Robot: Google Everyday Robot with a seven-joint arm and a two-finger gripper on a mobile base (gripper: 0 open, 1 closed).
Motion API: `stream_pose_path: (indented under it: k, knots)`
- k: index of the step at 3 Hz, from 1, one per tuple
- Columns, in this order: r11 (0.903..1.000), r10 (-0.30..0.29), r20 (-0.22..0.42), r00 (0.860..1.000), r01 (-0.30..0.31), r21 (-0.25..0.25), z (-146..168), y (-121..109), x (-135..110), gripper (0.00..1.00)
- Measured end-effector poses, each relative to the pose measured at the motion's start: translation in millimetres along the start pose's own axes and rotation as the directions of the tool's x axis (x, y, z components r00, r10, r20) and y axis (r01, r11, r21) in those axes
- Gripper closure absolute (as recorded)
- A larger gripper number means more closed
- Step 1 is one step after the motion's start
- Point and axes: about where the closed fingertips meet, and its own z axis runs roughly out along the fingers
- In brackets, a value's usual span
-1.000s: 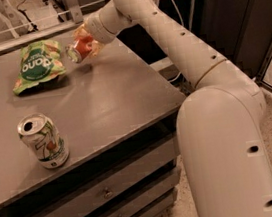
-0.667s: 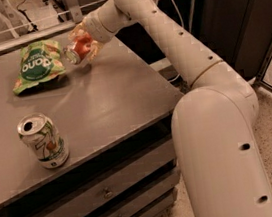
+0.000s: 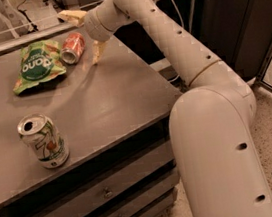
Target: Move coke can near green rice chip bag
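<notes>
Small red aluminium coke can (image 3: 73, 47) lies on its side on the grey table (image 3: 114, 98), at 2 o'clock of the flat crinkled green rice chip bag (image 3: 38, 66), probably touching it. The gripper (image 3: 78, 38) straddles the can, jaws wide, holding nothing; a second ago it held the can. Upright white-and-green can (image 3: 43, 140) at the bag's 6 o'clock, well apart.

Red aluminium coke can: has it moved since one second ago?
Yes. The red aluminium coke can shifted slightly left, toward the unmoved crinkled green rice chip bag; the open pincer hangs just right of it.
</notes>
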Motion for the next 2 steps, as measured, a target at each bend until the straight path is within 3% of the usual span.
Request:
stream_pose_path:
  k: [1, 2]
  knots:
    - [1.0, 0.0, 0.0, 1.0, 0.0, 0.0, -0.1, -0.2, 0.0, 0.0]
    - [1.0, 0.0, 0.0, 1.0, 0.0, 0.0, -0.3, -0.3, 0.0, 0.18]
